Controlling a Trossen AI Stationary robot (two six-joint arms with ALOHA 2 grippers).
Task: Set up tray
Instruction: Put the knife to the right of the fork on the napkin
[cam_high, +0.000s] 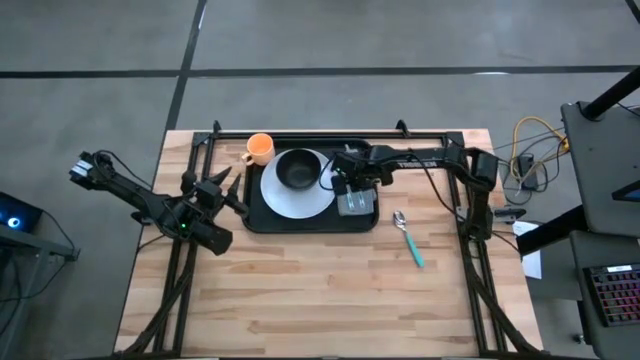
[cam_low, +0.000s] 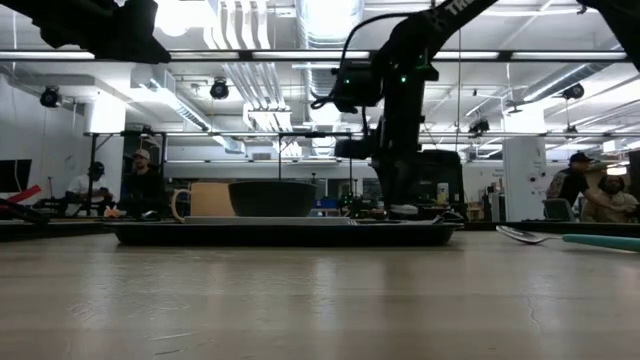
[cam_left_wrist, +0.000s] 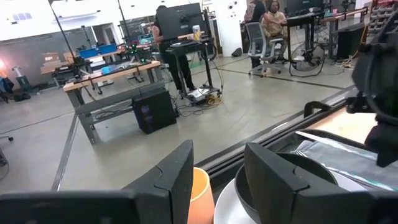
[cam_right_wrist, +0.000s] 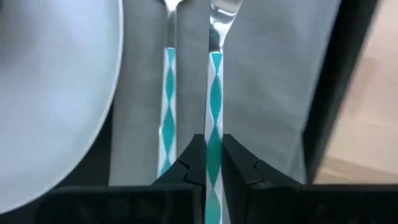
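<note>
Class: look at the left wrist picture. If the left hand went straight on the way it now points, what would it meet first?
Most likely the orange cup or the black bowl beside it. Both sit just past the open left hand; depth is too unclear to say which comes first.

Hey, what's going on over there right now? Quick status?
Right claw shut on a teal-handled fork over the grey napkin in the black tray. Left claw open, waiting beside the tray. Spoon lies outside.

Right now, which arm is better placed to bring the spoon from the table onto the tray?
The right arm, probably. The spoon lies on the wood on the right of the tray, close to the right gripper, whose fingers must first release a fork. The left gripper waits past the tray's far end.
</note>
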